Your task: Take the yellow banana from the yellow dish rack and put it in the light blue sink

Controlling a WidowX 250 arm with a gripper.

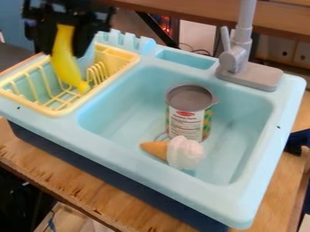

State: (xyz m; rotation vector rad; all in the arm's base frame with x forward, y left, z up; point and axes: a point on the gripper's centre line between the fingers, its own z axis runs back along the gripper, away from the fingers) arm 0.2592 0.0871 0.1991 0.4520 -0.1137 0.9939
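Note:
The black gripper [65, 22] hangs at the upper left of the camera view, shut on a yellow banana [65, 56]. The banana points downward, its lower end in front of or over the yellow dish rack [60, 108] at the sink's left side. In the basin of the light blue sink [145, 158] a can [186, 118] with a grey top stands upright. A toy ice cream cone [181, 152] with a white top lies on its side just in front of the can.
A grey faucet [236, 59] rises from the sink's back right corner. Along the back edge are light blue slotted holders [124, 41] and a shallow recess [186, 59]. The sink stands on a wooden table [60, 183]. A dark object [297, 140] is at the right edge.

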